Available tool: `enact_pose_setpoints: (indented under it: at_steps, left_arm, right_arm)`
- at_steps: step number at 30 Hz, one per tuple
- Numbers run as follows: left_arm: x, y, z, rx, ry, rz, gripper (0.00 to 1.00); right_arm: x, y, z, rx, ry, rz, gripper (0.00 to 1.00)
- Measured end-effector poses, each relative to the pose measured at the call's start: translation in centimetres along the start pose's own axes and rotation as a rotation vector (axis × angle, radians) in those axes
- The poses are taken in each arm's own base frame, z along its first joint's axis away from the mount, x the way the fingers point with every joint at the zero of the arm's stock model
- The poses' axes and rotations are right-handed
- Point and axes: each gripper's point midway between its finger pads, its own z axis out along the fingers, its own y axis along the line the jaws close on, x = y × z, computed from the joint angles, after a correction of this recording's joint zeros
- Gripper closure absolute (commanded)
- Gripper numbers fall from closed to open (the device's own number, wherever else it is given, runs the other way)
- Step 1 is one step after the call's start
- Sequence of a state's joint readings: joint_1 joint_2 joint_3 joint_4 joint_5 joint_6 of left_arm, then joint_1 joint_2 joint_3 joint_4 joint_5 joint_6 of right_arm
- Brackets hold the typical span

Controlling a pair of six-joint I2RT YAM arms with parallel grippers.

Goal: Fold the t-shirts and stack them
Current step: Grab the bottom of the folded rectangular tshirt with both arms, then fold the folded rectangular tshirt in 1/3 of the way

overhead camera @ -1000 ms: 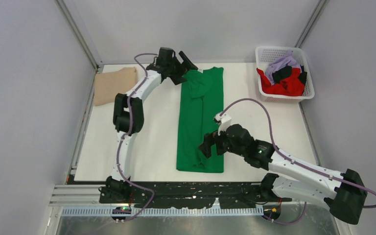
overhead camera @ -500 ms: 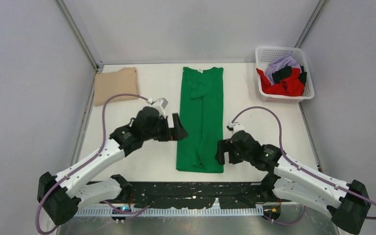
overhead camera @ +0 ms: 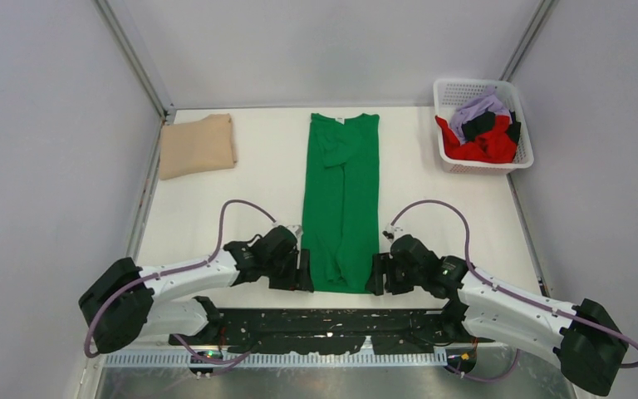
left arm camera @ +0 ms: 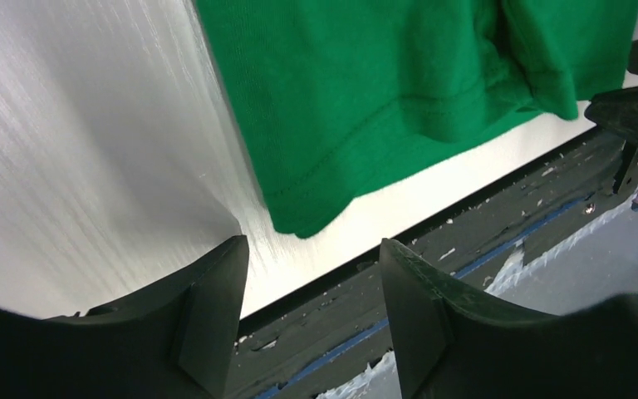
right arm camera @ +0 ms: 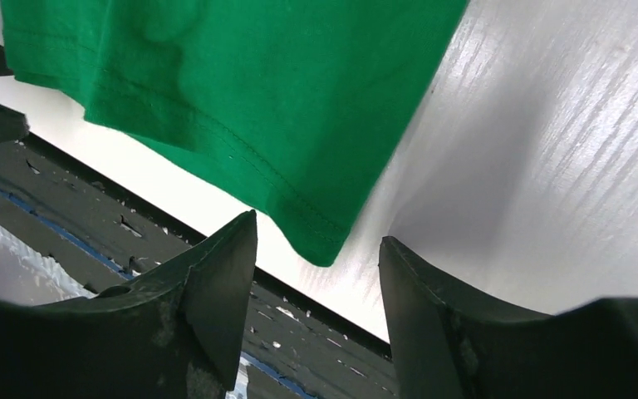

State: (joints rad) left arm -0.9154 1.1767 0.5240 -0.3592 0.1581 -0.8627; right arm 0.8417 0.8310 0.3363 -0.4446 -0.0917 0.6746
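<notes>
- One green t-shirt (overhead camera: 341, 199), long strip, centre of table (overhead camera: 249, 183).
- One tan t-shirt (overhead camera: 197, 146), folded, 10 o'clock.
- One basket (overhead camera: 457, 83), 2 o'clock: red, lilac, black shirts (overhead camera: 483, 148).
- Two claws released: left gripper (left arm camera: 311, 249), right gripper (right arm camera: 317, 233), at green hem corners, gripping nothing.

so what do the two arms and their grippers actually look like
Both arms share one build: the left arm and right arm have white links between bulky black joint housings, each trailed by a looping lilac cable. The left gripper and right gripper are black, with broad wedge-shaped fingers.
</notes>
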Motion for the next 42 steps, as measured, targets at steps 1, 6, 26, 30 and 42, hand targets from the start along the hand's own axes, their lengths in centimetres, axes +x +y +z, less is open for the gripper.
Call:
enact_pose_setpoints:
  at_steps: [1, 6, 26, 30, 42]
  left_arm:
    - [0.0, 0.1, 0.3, -0.005, 0.004, -0.006, 0.42]
    - [-0.3, -0.2, 1.5, -0.005, 0.008, -0.032, 0.64]
    - [1.8, -0.3, 0.6, 0.068, 0.024, -0.022, 1.0]
    - [0.9, -1.3, 0.1, 0.095, 0.001, -0.013, 1.0]
    - [-13.3, -4.1, -1.5, 0.109, -0.223, -0.081, 1.0]
  right_arm:
    - [-0.1, 0.2, 0.1, -0.009, -0.005, 0.006, 0.41]
    - [0.0, 0.4, 0.5, -0.028, -0.009, 0.02, 0.58]
    - [0.9, 2.0, -0.7, -0.176, -0.031, 0.018, 0.95]
    - [0.1, 2.3, -1.0, -0.18, -0.058, 0.006, 0.95]
    - [-10.7, 1.0, -2.1, -0.001, -0.319, 0.023, 0.95]
